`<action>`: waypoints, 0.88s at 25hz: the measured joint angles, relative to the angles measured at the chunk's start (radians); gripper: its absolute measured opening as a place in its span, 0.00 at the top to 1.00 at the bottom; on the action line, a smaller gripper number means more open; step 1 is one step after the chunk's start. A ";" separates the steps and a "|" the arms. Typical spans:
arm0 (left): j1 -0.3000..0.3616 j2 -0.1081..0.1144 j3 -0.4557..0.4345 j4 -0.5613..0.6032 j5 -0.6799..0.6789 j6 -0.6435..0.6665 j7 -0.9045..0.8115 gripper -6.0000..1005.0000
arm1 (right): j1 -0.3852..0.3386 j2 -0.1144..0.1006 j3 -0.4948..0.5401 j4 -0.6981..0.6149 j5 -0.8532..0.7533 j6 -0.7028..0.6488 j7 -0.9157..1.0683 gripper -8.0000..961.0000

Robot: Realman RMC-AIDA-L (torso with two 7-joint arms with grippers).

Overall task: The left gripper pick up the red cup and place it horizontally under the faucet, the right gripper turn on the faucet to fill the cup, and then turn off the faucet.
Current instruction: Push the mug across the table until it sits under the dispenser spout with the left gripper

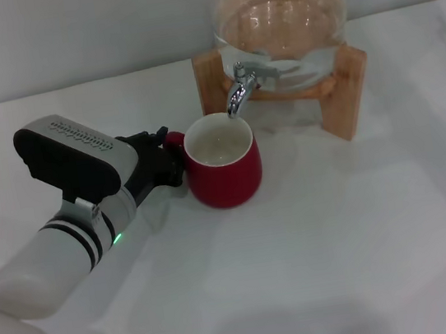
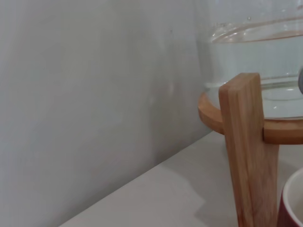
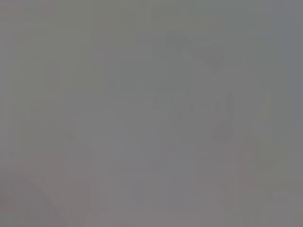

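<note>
The left gripper (image 1: 165, 154), black fingers pinching the handle of the squat dark-red ceramic cup (image 1: 222, 161), holds its mouth just beneath the small chrome faucet (image 1: 239, 91), whose lever awaits the unseen right gripper

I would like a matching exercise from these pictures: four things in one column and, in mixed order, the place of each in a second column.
Things:
1. red cup
2. faucet
3. left gripper
4. glass jar

Places:
A. on the wooden stand
B. at the cup's handle
C. standing on the table, under the spout
D. sticking out from the front of the jar

Pairs: 1-C, 2-D, 3-B, 4-A
</note>
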 joint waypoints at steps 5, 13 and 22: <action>0.001 -0.001 -0.007 0.000 0.000 0.010 0.001 0.79 | -0.004 0.000 -0.008 0.000 0.000 0.002 0.002 0.33; 0.000 -0.001 -0.007 0.001 0.002 0.024 0.005 0.78 | 0.000 0.000 -0.009 0.011 0.000 0.004 0.002 0.33; -0.010 -0.001 -0.006 0.007 0.008 0.042 0.007 0.77 | 0.003 0.000 -0.020 0.015 0.000 0.003 0.000 0.33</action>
